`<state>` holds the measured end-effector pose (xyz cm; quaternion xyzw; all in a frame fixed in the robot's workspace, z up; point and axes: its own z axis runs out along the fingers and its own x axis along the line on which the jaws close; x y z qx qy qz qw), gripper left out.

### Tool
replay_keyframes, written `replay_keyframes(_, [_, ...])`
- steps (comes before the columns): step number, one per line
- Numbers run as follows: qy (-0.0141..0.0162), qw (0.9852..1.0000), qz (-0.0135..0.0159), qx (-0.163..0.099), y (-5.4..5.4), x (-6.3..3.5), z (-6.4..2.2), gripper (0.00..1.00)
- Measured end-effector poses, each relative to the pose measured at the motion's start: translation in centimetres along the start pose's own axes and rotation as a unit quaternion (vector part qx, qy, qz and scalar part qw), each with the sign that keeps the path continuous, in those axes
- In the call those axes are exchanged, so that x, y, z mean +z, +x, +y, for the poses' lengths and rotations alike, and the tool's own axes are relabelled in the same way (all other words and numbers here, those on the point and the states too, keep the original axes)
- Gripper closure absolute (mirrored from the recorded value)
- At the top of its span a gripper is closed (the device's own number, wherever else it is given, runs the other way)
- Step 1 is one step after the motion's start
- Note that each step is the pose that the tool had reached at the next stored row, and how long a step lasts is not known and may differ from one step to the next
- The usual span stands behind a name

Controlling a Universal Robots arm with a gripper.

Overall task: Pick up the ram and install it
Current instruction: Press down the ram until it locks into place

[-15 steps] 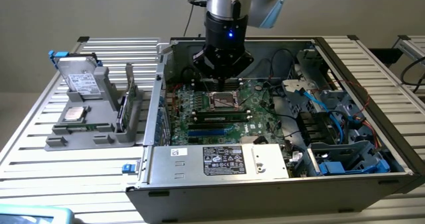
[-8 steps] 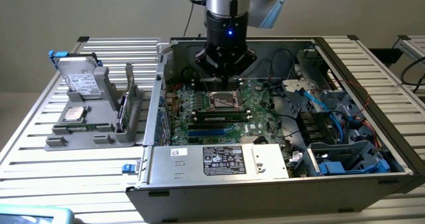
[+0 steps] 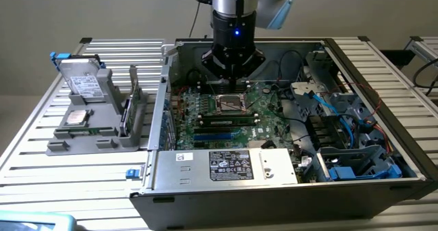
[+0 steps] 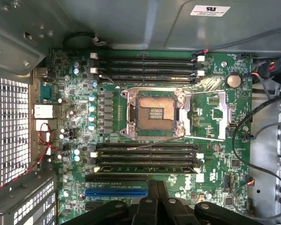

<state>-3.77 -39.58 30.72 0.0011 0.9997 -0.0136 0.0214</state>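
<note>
The ram (image 3: 229, 121) (image 4: 145, 167) looks like it stands in a slot near the middle of the board (image 3: 263, 100), just beside the bare socket (image 3: 231, 103) (image 4: 154, 112). The hand (image 3: 229, 82) (image 4: 158, 183) hangs over the socket, fingers pressed close, holding nothing. I think a good fit needs the ram flat with both end clips shut, and the cables (image 3: 329, 105) near the case's side wall crowd in.

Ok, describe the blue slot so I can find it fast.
In the open case, find the motherboard's square metal CPU socket. On its side toward the labelled box, past the black slots, lies the blue slot: shorter, and the only blue one.
</note>
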Motion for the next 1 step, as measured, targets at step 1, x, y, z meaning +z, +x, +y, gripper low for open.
replay_keyframes(1, [0.0000, 1.0000, 0.0000, 0.000, 0.00, 0.00, 0.00, 0.89])
